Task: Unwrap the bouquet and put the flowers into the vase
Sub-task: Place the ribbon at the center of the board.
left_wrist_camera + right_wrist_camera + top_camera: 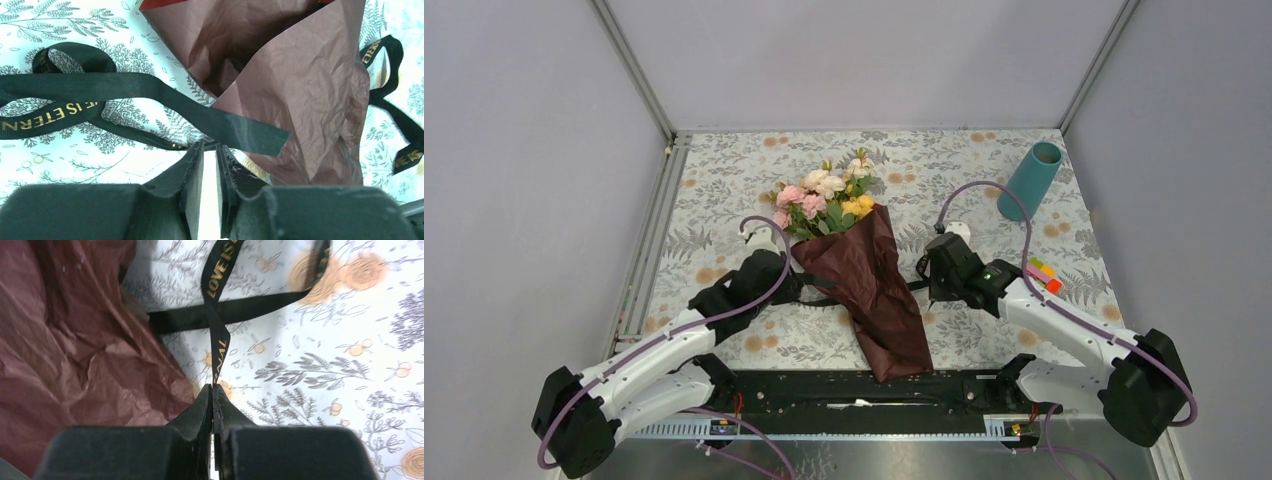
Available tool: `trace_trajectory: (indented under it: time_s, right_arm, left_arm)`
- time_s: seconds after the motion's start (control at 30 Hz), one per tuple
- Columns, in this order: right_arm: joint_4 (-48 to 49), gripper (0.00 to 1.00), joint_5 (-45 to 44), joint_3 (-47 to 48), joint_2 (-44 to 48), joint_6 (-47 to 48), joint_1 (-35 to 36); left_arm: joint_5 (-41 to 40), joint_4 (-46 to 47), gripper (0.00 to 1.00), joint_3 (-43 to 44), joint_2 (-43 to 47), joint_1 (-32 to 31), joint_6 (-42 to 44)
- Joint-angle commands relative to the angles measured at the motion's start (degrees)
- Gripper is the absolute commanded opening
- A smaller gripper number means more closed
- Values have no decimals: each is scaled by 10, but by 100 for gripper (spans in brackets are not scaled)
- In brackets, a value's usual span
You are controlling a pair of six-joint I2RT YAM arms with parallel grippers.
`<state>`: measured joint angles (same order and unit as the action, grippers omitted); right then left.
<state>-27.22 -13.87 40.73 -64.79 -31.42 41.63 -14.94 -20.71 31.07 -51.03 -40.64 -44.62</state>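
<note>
"Where's the bouquet (pixel 869 270)?"

"Flat between the arms, wrapped; vase (pixel 1029 180) far right. The right gripper (pixel 213 387) pinches its ribbon (pixel 220 315), presumably to tug the bow loose. The left gripper (pixel 210 146) sits at the other strand, nearly closed; grip impossible to tell."

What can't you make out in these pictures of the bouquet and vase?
- Stems of the flowers: top view, wrapped inside the maroon paper.
- Inside of the vase: top view, too small, seen at a slant.
- Full gold lettering on the ribbon: both wrist views, cut by picture edges and loops.
- Whether the left gripper pinches the ribbon: left wrist view, fingertips hide contact.
</note>
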Motion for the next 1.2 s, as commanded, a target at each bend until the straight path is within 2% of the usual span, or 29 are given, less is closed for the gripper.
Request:
trace_trajectory:
  time_s: [0.0,0.23,0.37,0.53,0.6,0.8,0.97,1.17]
  right_arm:
    - [-14,0,6,36,20,28,-52]
    - [-14,0,33,38,28,39,-106]
    - [-14,0,36,39,28,40,-118]
    - [-14,0,37,44,28,42,-128]
    - [-13,0,40,46,28,43,-131]
    - [-14,0,48,52,21,44,-138]
    - [-14,0,48,53,21,44,-141]
    - [-14,0,42,55,33,50,-142]
  left_arm:
    - [-3,39,25,-21,29,3,46]
    - [-71,1,45,-34,16,3,77]
    - [-48,35,51,-41,-11,0,121]
    - [-48,78,70,-56,-12,-7,161]
    - [-46,102,73,-63,-11,-8,173]
    - [-23,167,72,-65,-35,-9,228]
    - [18,204,57,-66,-58,-9,265]
    - [25,205,52,-63,-70,-10,267]
